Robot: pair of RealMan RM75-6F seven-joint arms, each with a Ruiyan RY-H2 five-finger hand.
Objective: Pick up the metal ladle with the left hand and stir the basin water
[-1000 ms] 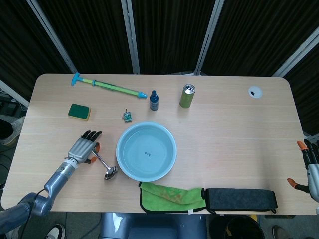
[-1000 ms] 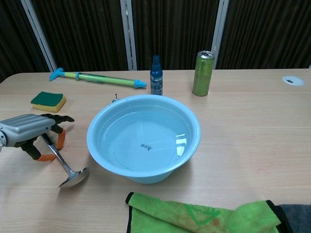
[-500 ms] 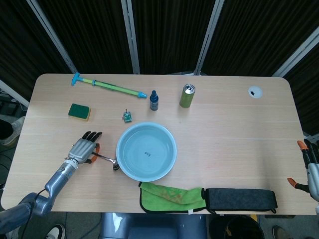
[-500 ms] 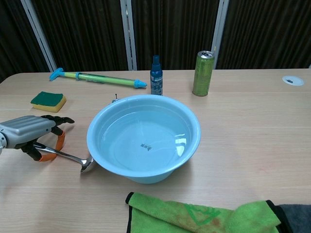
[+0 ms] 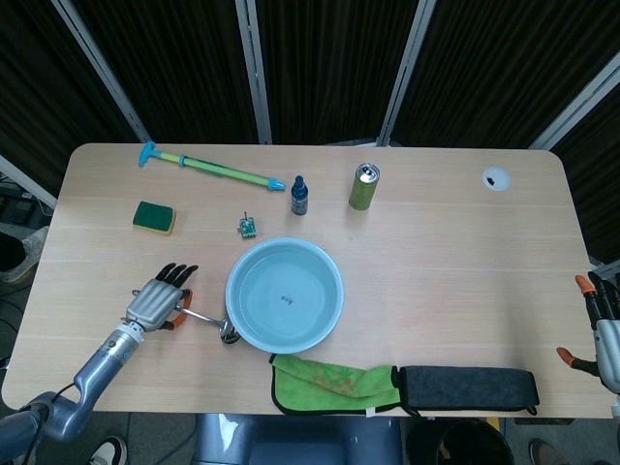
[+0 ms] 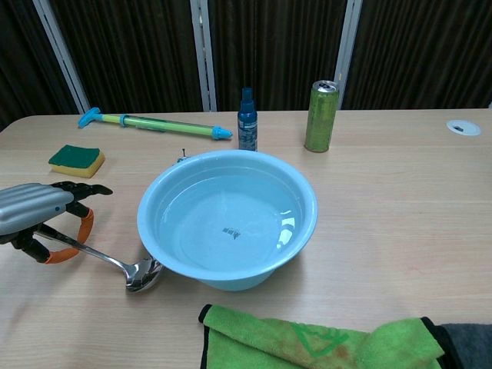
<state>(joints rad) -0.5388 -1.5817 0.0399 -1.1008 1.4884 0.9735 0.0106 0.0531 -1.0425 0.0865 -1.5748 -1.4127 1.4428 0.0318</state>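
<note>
Wooden table (image 5: 436, 252) under dark curtains: at lower left, the left hand (image 5: 155, 301) grasps the ladle (image 6: 108, 260) by its handle, long axis running right to the bowl end touching the basin (image 5: 285, 295); the right hand (image 5: 605, 327) waits far right, fingers apart.

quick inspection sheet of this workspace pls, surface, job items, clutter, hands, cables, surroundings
surface: light wooden table with a round grommet hole near its far right corner.
job's things: light blue plastic basin holding clear water; metal ladle, its bowl low beside the basin's left wall, not in the water.
clutter: green and yellow sponge, long green and blue water pump, small blue spray bottle, green drink can, tiny green object, bright green cloth, dark grey cloth.
hands: left hand holds the ladle's handle; right hand at the table's right edge, holding nothing, fingers apart.
cables: black cable along the left arm, more on the floor at left.
surroundings: dark slatted panels with pale metal bars.
</note>
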